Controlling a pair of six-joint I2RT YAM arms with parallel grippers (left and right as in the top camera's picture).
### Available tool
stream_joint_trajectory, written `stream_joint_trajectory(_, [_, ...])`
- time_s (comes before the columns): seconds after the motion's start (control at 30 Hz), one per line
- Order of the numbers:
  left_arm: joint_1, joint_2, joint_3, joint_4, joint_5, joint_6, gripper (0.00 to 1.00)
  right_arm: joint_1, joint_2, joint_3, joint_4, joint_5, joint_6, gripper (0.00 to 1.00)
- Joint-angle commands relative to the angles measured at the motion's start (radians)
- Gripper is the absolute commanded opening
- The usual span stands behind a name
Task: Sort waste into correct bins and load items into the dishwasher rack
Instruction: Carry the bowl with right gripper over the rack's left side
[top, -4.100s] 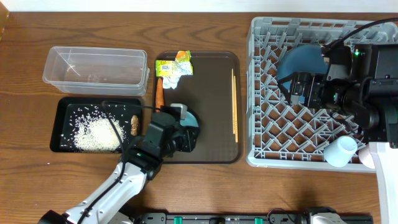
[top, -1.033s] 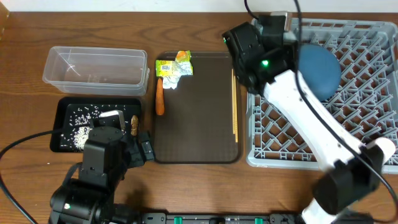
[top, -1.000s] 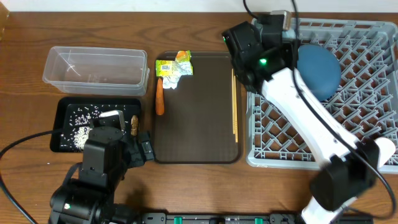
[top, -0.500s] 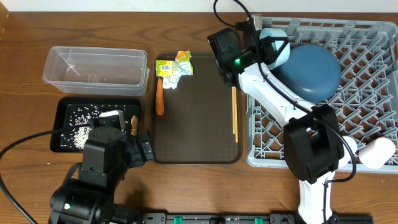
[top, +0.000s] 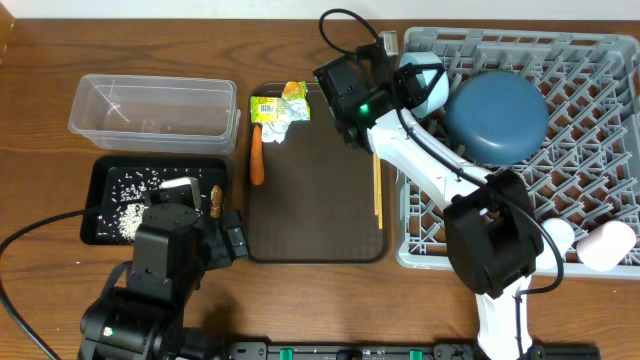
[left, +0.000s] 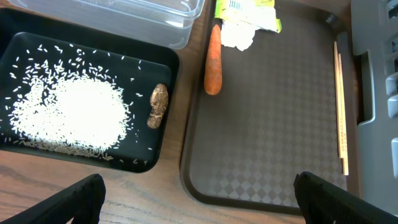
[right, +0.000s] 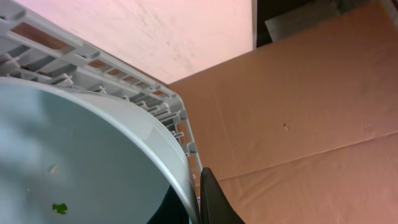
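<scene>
Nearest, the left gripper (left: 198, 182) hangs at the right end of the black tray with its fingers spread wide and nothing between them. In the near right corner of the rack (top: 590, 120) lie 2 pale vessels, a pinkish cup (top: 606, 246) and a white one (top: 556, 232) half hidden by the right arm, which is probably the small bowl. These look loaded. To the left, the black tray (left: 155, 146) holds the rice (left: 68, 115) and the brown lump (left: 157, 106), so that part of the waste seems sorted. On the serving tray, 3 things are left. The carrot (left: 213, 62) lies along its left side, the chopsticks (left: 339, 106) lie along its right edge just beside the rack, and the wrapper (top: 280, 106) sits at the far left corner, touching the carrot's far end. Beyond the black tray, the clear tub (top: 150, 128) has no wrapper in it yet. Farthest, the dark blue bowl (top: 498, 118) rests upside down in the rack. Beside it, at the rack's far left corner, the right gripper (right: 194, 208) appears pinched on the rim of the light blue cup (top: 422, 80), 1 finger outside and 1 inside. The cup is not yet set down. I judge the task a bit past halfway, with the cup to be released, the chopsticks to be loaded, and the carrot and wrapper to be binned.
</scene>
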Motion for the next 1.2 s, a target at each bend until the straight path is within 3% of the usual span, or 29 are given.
stream_joint_trajectory(0.0, [0.005, 0.000, 0.019, -0.004, 0.001, 0.000, 0.98, -0.028, 0.011, 0.000, -0.010, 0.032, -0.015, 0.01])
stream_joint_trajectory(0.27, [0.005, 0.000, 0.019, -0.004, 0.001, 0.000, 0.98, -0.096, 0.011, 0.000, -0.074, 0.012, -0.011, 0.01])
stream_joint_trajectory(0.43, [0.005, 0.000, 0.019, -0.003, 0.001, 0.000, 0.98, -0.100, 0.011, -0.003, -0.134, -0.072, -0.003, 0.01])
stream_joint_trajectory(0.9, [0.005, 0.000, 0.019, -0.004, 0.001, 0.000, 0.98, -0.106, 0.011, -0.079, -0.166, -0.071, 0.012, 0.01])
stream_joint_trajectory(1.17, [0.005, 0.000, 0.019, -0.004, 0.001, 0.000, 0.98, -0.114, 0.010, -0.082, -0.179, 0.044, 0.003, 0.01])
